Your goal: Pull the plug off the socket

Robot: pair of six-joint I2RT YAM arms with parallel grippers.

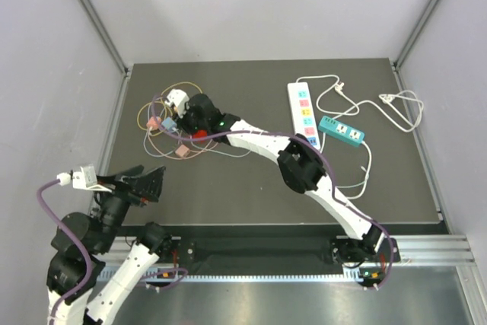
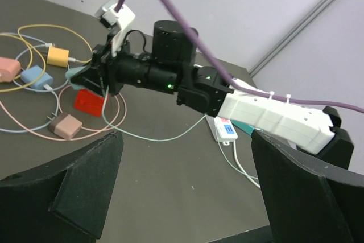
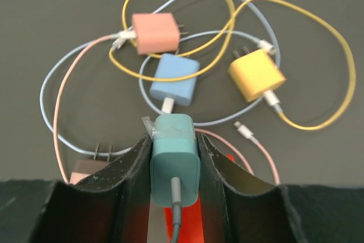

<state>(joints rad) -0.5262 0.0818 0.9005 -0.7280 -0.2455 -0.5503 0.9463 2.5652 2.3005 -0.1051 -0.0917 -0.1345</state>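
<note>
My right gripper (image 3: 173,140) is shut on a teal charger plug (image 3: 174,160), gripped on both sides, its cable hanging toward the camera. It holds the plug above a pile of chargers at the table's back left (image 1: 186,121), apart from both sockets. The left wrist view also shows this gripper (image 2: 94,78). A white power strip (image 1: 303,114) and a teal power strip (image 1: 342,131) lie at the back right. My left gripper (image 1: 144,180) is open and empty over the front left of the table (image 2: 187,140).
Below the held plug lie a pink charger (image 3: 154,32), a blue one (image 3: 175,78), a yellow one (image 3: 256,75), a brown one (image 3: 85,169) and a red block (image 3: 187,223), with looped cables. White cords (image 1: 380,104) trail right of the strips.
</note>
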